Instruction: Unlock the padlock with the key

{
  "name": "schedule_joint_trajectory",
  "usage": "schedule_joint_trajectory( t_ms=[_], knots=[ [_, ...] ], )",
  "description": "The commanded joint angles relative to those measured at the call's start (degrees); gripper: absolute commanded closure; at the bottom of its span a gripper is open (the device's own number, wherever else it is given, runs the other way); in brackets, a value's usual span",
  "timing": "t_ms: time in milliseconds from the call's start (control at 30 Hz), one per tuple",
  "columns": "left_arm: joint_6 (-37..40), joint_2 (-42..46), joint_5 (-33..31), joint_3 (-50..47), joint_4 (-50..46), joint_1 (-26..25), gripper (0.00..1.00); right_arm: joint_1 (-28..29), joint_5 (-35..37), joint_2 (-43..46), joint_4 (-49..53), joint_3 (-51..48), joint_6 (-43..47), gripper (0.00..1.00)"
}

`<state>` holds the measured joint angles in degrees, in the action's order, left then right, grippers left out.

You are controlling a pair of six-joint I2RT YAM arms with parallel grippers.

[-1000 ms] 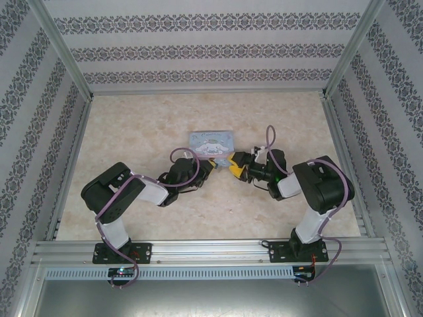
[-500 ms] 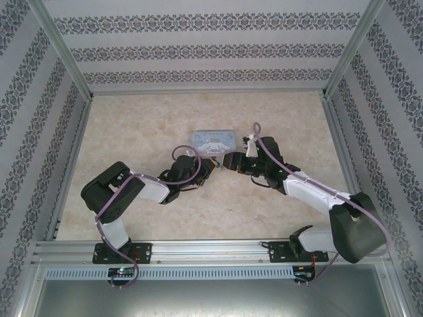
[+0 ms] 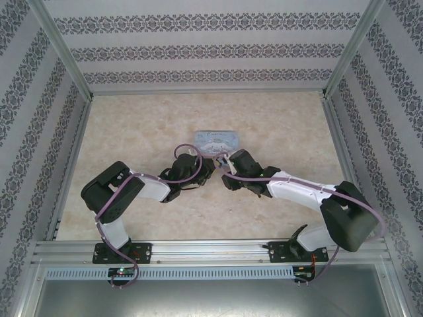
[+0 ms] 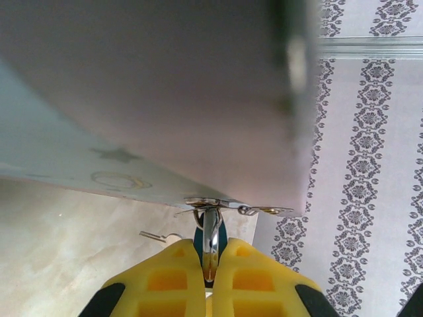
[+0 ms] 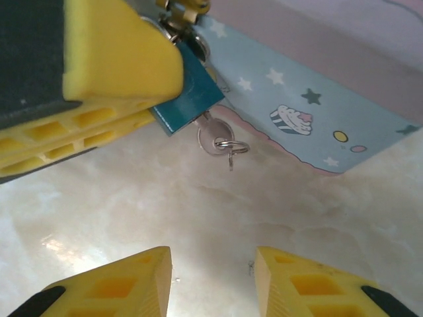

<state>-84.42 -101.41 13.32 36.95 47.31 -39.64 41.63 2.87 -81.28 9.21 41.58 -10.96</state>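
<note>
The padlock (image 5: 188, 92) has a teal body, and its metal shackle (image 4: 211, 228) hangs from the hasp of the light-blue tin (image 5: 310, 99). My left gripper (image 4: 210, 252) is shut on the padlock, yellow pads on either side of its body. The key (image 5: 213, 137) sits in the padlock's bottom end, and a small ring (image 5: 229, 145) dangles from it just above the table. My right gripper (image 5: 213, 277) is open with nothing between its fingers, a short way in front of the key. From above, the left gripper (image 3: 207, 166) and right gripper (image 3: 223, 164) meet at the tin's front edge.
The tin (image 3: 216, 140) stands mid-table on the marbled top (image 3: 132, 132) and looks tilted, its front lifted. Patterned walls and metal posts (image 3: 63, 53) enclose the table. Both forearms lie low across the near middle of the table.
My right arm has turned its gripper near the padlock, and its jaws have narrowed. The left gripper has kept its hold.
</note>
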Motion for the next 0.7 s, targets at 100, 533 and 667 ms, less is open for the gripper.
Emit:
schedule_joint_trajectory(
  t_ms=[100,533,667],
  knots=[
    [0.83,1.47,1.45,1.92,1.38,0.44,1.0,1.29,5.74,-3.4,-1.83,3.2,4.73,0.61],
    [0.49,1.9,2.09,1.73,1.46,0.39,1.0,0.31,5.64,-10.88,-2.67,8.77,6.49,0.7],
    [0.33,2.0,2.08,1.55,1.53,0.44,1.0,-0.92,4.04,-11.54,-3.26,8.95,5.96,0.84]
  ],
)
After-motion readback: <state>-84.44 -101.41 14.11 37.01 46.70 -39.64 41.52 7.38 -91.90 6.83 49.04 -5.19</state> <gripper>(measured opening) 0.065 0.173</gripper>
